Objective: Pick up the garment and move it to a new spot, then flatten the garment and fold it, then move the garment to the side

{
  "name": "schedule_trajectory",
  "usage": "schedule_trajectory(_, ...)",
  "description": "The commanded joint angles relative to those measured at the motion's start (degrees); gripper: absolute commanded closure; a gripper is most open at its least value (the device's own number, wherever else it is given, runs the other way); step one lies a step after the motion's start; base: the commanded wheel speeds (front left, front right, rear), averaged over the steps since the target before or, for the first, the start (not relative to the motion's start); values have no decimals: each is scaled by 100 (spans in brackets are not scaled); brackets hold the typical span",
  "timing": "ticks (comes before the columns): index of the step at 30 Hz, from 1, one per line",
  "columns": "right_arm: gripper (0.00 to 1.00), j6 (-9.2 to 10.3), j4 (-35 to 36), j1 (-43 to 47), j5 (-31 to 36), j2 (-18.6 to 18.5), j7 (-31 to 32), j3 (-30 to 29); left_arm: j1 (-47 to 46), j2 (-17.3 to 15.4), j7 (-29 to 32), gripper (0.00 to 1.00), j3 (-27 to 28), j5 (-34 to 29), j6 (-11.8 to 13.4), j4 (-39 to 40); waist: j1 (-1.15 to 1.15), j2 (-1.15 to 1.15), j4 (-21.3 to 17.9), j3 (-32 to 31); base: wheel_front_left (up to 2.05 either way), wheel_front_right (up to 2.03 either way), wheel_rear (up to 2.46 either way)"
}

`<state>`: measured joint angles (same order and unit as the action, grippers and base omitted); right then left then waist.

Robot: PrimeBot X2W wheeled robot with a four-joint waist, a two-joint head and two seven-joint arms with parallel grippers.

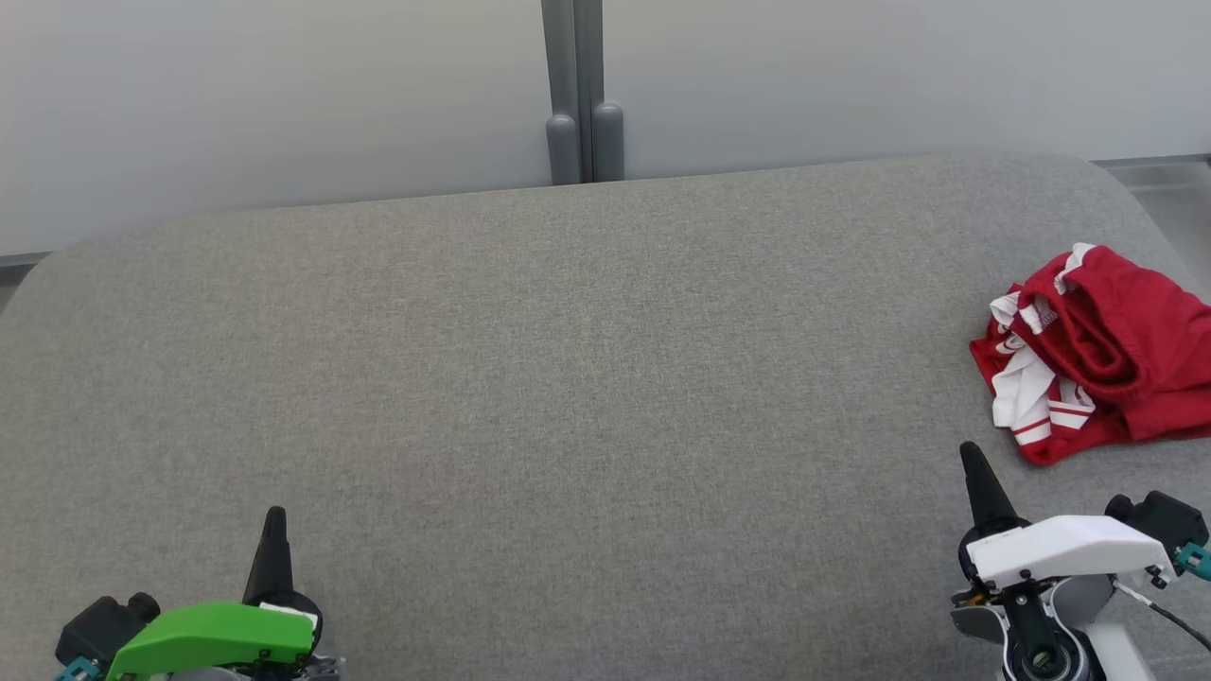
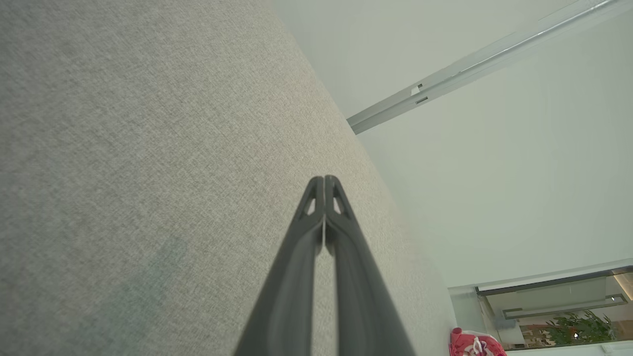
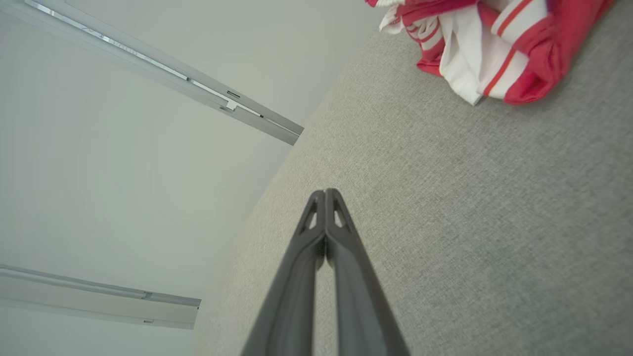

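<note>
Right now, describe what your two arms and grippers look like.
The left gripper has long, tapering dark fingers with small triangular cut-outs near the tips, and a bright green cover. The right gripper has matching fingers and a white cover. Each wrist carries a black knob and a teal connector; a thin dark cable trails from the right one.

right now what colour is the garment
Red with white stripes and panels, bunched up on the grey surface; garment clearest in the right wrist view.

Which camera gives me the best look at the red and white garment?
The head view: the garment lies crumpled at the right of the grey surface, nearly whole, clipped by the frame edge. The right wrist view is closer but crops much of it; the left wrist view catches a small distant scrap.
</note>
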<state>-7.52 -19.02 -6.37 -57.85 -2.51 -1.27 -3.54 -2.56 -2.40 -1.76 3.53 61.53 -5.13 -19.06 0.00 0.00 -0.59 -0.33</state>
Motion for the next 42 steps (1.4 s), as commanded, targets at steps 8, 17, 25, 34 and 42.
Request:
schedule_trajectory(8, 100, 1, 187, 9, -708, -36, 170, -84, -181, -45, 153, 100, 66, 644, -81, 182, 0, 0, 9, 7, 0, 0, 0)
schedule_trajectory(17, 100, 1, 273, 40, -1248, -39, 307, -138, -200, -50, 277, 100, 103, 1124, -110, 270, 0, 0, 17, 14, 0, 0, 0)
schedule_trajectory(25, 100, 1, 335, 58, -1641, -41, 401, -177, -224, -54, 364, 100, 127, 1477, -142, 341, 0, 0, 23, 19, 0, 0, 0)
schedule_trajectory(34, 100, 1, 409, 82, -2118, -44, 517, -223, -239, -58, 477, 100, 157, 1905, -165, 416, 0, 0, 31, 26, 0, 0, 0)
schedule_trajectory(42, 100, 1, 473, 103, -2516, -46, 620, -260, -251, -60, 573, 100, 182, 2259, -198, 485, 0, 0, 38, 32, 0, 0, 0)
